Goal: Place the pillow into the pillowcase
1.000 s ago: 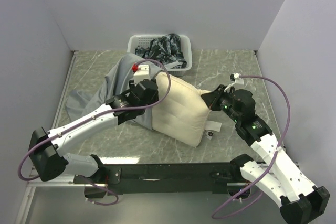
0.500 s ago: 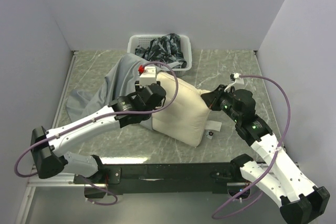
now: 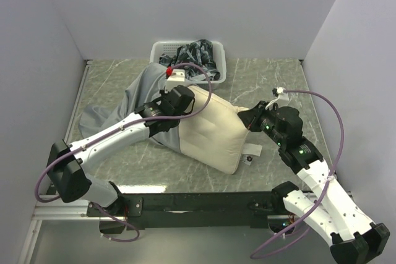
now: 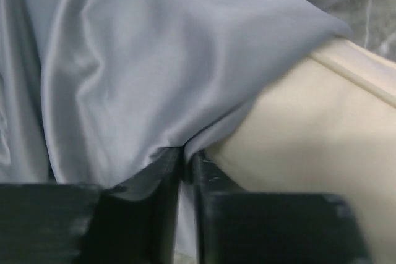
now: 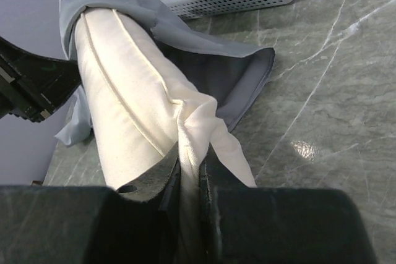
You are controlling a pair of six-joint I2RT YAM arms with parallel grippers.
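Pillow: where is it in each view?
Top external: pillow at centre, between the arms.
Left wrist: pillow at right, beside the left claw.
Right wrist: pillow left of centre, corner in the right claw.
Shared landmark: the grey pillowcase covering its far end.

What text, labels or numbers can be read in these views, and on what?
None legible in any view.
On the small white tag at the near corner of the cream-white stitched soft pillow: too small to read.
On the dark patterned cloth in the white plastic mesh basket: pattern only, no letters made out.
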